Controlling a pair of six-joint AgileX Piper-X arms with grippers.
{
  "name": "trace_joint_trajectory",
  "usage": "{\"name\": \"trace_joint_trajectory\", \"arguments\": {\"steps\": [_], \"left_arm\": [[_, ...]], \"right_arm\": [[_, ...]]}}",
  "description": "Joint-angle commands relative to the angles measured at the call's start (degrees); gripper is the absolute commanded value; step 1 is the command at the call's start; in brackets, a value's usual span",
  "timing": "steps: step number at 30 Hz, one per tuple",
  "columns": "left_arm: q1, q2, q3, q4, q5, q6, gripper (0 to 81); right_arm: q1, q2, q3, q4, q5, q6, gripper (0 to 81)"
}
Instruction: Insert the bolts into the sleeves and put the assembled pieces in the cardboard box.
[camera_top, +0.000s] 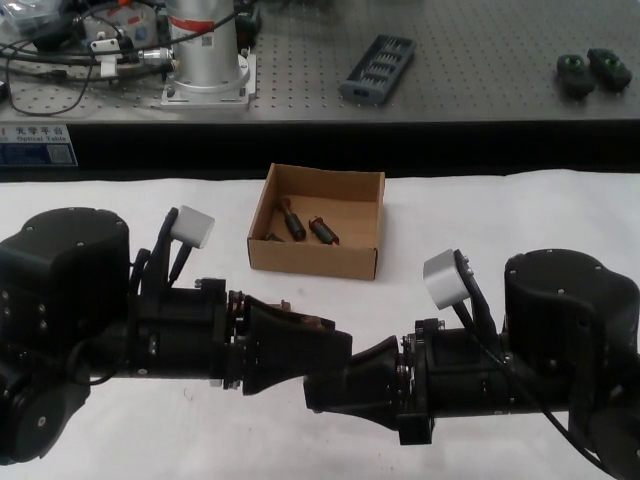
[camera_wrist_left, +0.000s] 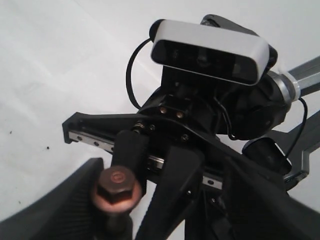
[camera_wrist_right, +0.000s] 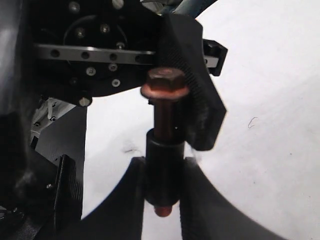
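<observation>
Now my right gripper (camera_wrist_right: 163, 176) clamps 1 sleeve (camera_wrist_right: 162, 162) holding 1 bolt (camera_wrist_right: 165, 87), left gripper (camera_top: 325, 352) gapes, cardboard box (camera_top: 312, 258) holds 3 pieces (camera_top: 293, 221).

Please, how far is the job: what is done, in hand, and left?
Done: about three assembled pieces lie in the cardboard box. In hand: the right gripper is shut on a sleeve with a bolt through it, tip showing at the far end; the left gripper is open beside the bolt head. Left: placing this piece in the box.
</observation>
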Motion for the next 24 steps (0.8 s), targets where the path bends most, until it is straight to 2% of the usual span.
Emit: {"name": "trace_joint_trajectory", "arguments": {"steps": [1,10,16,24], "left_arm": [[-1.09,0.77,1.38,3.13,2.27,-2.48,48.9],[1.26,0.77,0.71,-1.12,-7.34,-4.91,48.9],[3.26,0.77,0.71,-1.02,-8.04,-4.64,48.9],[3.28,0.77,0.71,-1.02,-9.19,-5.57,48.9]], "right_arm": [[-1.48,-2.24,-2.64,-5.18,2.21,-0.96,5.1],[-2.53,-2.52,-2.64,-5.20,1.80,-0.96,5.1],[-2.51,-5.04,-2.64,-5.20,1.81,-0.96,5.1],[-2.69,-5.13,-2.64,-3.90,3.54,-3.29,5.1]]}}
